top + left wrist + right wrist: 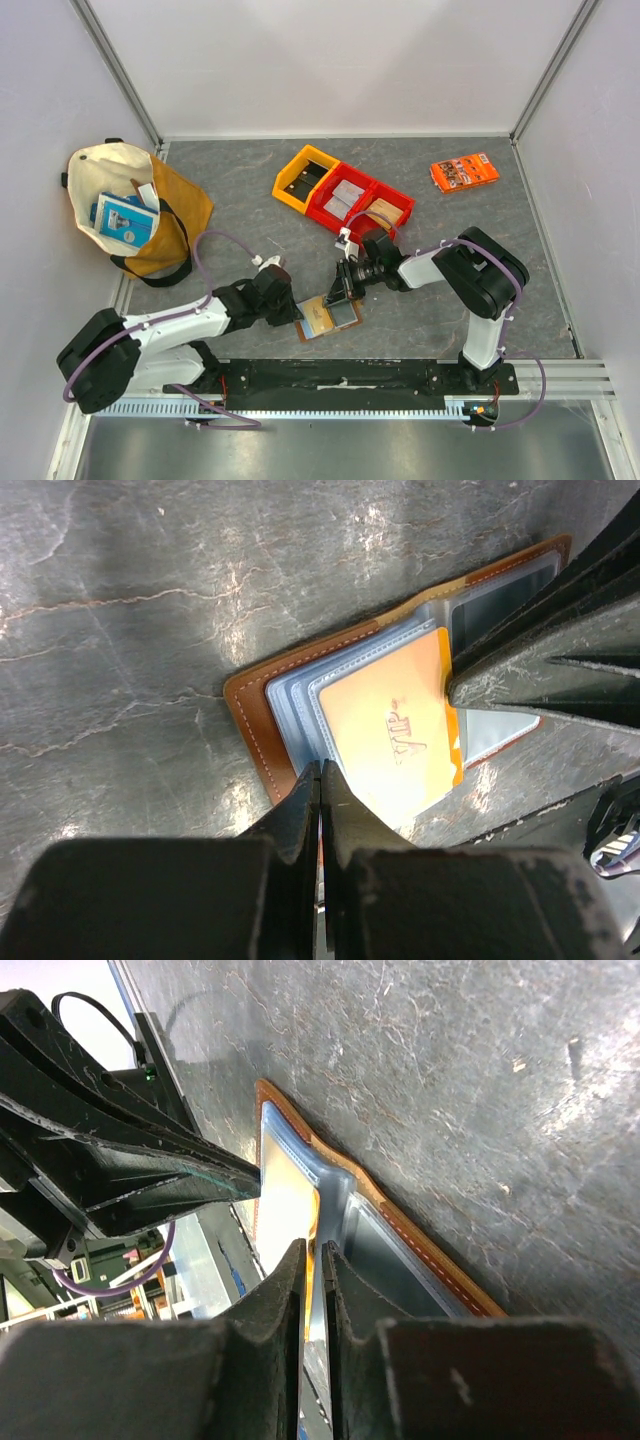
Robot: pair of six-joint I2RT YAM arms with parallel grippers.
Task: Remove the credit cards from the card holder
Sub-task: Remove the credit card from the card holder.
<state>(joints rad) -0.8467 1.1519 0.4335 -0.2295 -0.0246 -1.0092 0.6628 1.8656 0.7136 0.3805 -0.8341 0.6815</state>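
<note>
- The card holder point(328, 318) lies open and flat on the table point(250, 200), near the front edge, betw. both arms; its long axis runs left-right.
- Left gripper point(320, 770): jaws clenched on nothing, tips at the holder's edge, seem to pin it; arm stretched low.
- Right gripper point(317, 1255) reaches in low from the right; the edge of the orange card point(390, 730) sits in its narrow slit. Real grasp or not, I cannot tell.
- Right arm is nearer to the card, so the pull should prob. go rightwards.

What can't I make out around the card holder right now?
- Top view: card holder is small, partly under the left pincer and right pincer.
- Left wrist: orange card's near corner is hidden behind the left pincer.
- Right wrist: right pincer's own fingers hide whether it grips that card.
</note>
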